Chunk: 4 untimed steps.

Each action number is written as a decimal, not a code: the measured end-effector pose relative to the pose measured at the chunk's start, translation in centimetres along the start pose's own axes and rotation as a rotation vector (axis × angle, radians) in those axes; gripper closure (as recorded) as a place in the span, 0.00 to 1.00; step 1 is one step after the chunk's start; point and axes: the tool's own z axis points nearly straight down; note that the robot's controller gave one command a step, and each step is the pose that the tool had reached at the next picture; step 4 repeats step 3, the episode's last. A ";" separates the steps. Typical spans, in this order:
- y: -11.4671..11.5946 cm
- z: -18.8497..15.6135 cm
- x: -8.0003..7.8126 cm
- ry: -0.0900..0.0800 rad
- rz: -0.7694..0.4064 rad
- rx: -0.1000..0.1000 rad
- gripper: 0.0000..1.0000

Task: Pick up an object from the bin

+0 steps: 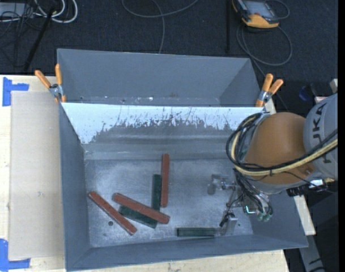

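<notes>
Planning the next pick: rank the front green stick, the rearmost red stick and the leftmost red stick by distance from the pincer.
1. Front green stick, just left of the pincer.
2. Rearmost red stick, bin centre.
3. Leftmost red stick, far left.

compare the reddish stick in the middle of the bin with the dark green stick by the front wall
Colour: the reddish stick is red-brown, the dark green stick nearly black-green. Pose: the reddish one runs front to back, the green one along the front wall. The reddish one looks longer. Both are slim bars lying flat.
</notes>
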 end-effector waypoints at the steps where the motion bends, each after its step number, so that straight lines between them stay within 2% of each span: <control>1: 1.8 6.7 0.4 -0.023 -0.178 0.002 0.00; 2: 1.8 6.9 0.8 -0.011 -0.181 0.002 1.00; 3: 2.7 -7.2 0.5 -0.018 -0.197 0.002 1.00; 4: 2.7 -7.2 0.5 -0.018 -0.197 0.002 1.00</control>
